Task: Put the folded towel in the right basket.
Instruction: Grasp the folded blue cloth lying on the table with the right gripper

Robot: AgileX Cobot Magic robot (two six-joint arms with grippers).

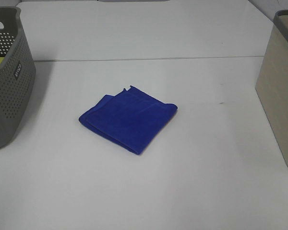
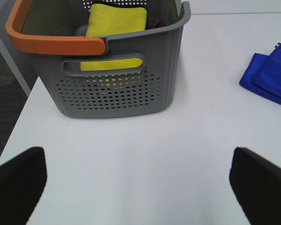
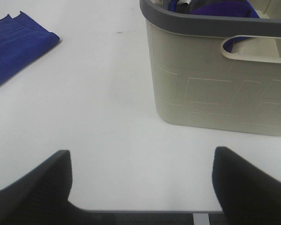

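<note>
— Where is the folded towel (image 1: 128,120) in relation to the two tools?

— It lies flat on the white table (image 1: 192,187), between the arms. From the left gripper (image 2: 139,185) it is ahead and off to the right, well apart. From the right gripper (image 3: 143,187) it is ahead and off to the left, also well apart. Neither gripper touches it.

— And how do the grippers stand?

— The left gripper's jaws are spread wide, with only bare table between them. The right gripper's jaws are spread less wide and hold nothing.

— What is nearest to each one?

— The left basket (image 2: 117,89), grey and perforated with an orange handle (image 2: 51,43), stands straight ahead of the left gripper. A yellow cloth (image 2: 117,21) lies inside it. The right basket (image 3: 215,84), beige with a grey rim, stands ahead of the right gripper and slightly to its right, closer to it than the towel. A dark blue cloth (image 3: 225,8) shows over its rim.

— Is the towel near the right basket?

— No. It is well apart from it, with open table between the two.
</note>
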